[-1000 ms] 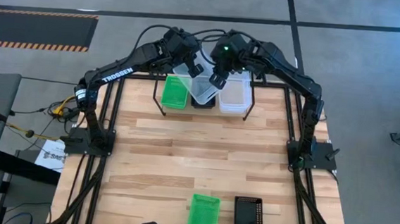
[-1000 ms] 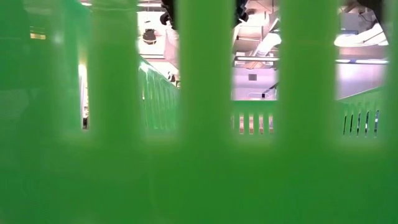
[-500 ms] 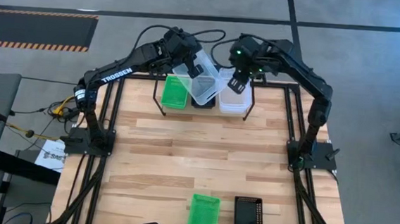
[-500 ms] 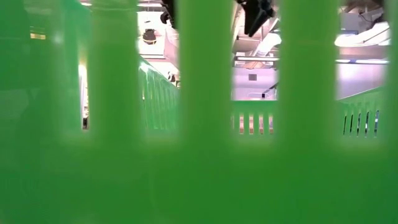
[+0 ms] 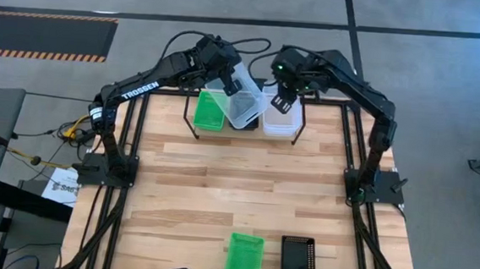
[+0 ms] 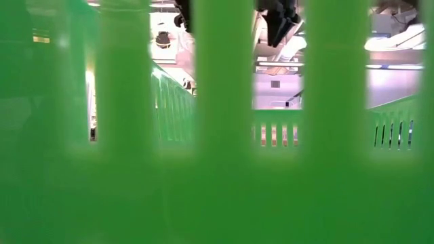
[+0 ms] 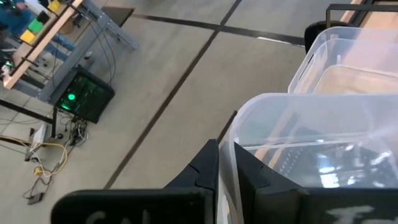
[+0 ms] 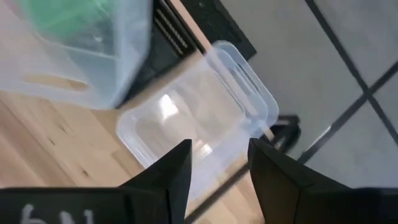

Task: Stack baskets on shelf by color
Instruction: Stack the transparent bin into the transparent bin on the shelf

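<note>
At the table's far edge stands the black wire shelf (image 5: 192,128). On it rest a green basket (image 5: 210,111) at the left, a black one (image 5: 241,125) in the middle and a clear one (image 5: 282,119) at the right. My left gripper (image 5: 226,84) is shut on another clear basket (image 5: 244,106), tilted above the black one. My right gripper (image 5: 281,101) stands open just above the clear basket on the shelf (image 8: 199,121), touching nothing. A green basket (image 5: 244,259) and a black basket (image 5: 297,261) lie near the table's front edge. My left gripper pinches the held clear basket's end wall at its rim (image 7: 227,163), one finger (image 7: 202,171) outside and one (image 7: 261,177) inside. The fingers come slanting down from the table's far left. The basket hangs tilted, lifted clear above the shelf.
The low view is filled by the green basket's slatted wall (image 6: 217,135) right in front of the camera. The black frame tubes (image 5: 364,173) of both arm bases flank the wooden table. The middle of the table (image 5: 236,185) is bare wood.
My right gripper has moved away from the held clear basket toward the table's right, over the clear basket on the shelf, and has tipped more steeply downward, still open. The left gripper has kept its hold in place.
</note>
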{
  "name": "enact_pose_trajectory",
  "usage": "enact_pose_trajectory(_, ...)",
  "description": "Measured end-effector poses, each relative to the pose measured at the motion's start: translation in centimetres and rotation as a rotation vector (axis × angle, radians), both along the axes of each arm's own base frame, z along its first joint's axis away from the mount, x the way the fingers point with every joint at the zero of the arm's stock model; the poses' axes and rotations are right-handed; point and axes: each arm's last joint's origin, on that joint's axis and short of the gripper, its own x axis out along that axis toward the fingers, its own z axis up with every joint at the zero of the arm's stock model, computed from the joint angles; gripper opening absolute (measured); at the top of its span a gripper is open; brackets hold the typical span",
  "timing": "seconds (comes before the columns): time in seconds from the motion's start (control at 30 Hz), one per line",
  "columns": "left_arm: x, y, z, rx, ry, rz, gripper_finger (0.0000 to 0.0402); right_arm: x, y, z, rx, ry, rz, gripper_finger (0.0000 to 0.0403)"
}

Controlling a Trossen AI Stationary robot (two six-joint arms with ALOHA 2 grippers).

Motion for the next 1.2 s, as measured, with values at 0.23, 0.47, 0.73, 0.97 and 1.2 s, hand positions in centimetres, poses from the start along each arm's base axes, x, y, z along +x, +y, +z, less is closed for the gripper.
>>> enact_pose_trajectory(0.23,0.0,0.0,0.0,0.003,0.0,-0.002,0.0004,-5.3,1.4,0.1,0.029,-0.009,-0.114,0.0175)
enact_pose_trajectory(0.47,0.0,0.0,0.0,-0.007,-0.015,0.005,0.0004,-9.0,3.1,-0.5,-0.003,-0.295,-0.219,0.0177)
enact_pose_trajectory(0.73,0.1,0.0,0.0,-0.019,-0.033,0.001,0.0004,-4.5,2.6,-3.6,-0.035,-0.488,-0.042,0.0176)
enact_pose_trajectory(0.97,0.1,0.0,0.0,-0.018,-0.032,0.001,0.0004,-0.4,1.5,-4.7,-0.008,-0.539,0.07,0.0177)
enact_pose_trajectory(1.2,0.1,0.0,0.0,-0.015,-0.026,-0.003,0.0004,2.0,0.5,-5.8,0.012,-0.509,0.124,0.0176)
